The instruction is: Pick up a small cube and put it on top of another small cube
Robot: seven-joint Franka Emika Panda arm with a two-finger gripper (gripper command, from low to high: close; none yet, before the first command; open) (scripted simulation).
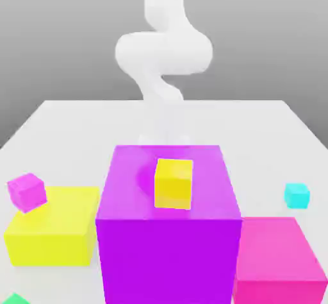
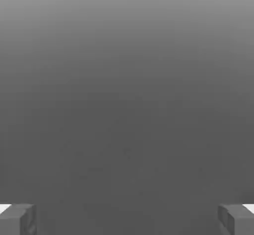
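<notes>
In the exterior view you have the tiny plain cyan cube at three o'clock on the white bench, free on every side. A big purple block at centre carries a small yellow cube. At eight o'clock a small magenta cube sits on a big yellow block; a big pink block fills five o'clock.

In the hand view your tool is spread wide, grey fingertips holding nothing.

arm: upright, coiled | pincer: fingers spread wide, nothing between
</notes>
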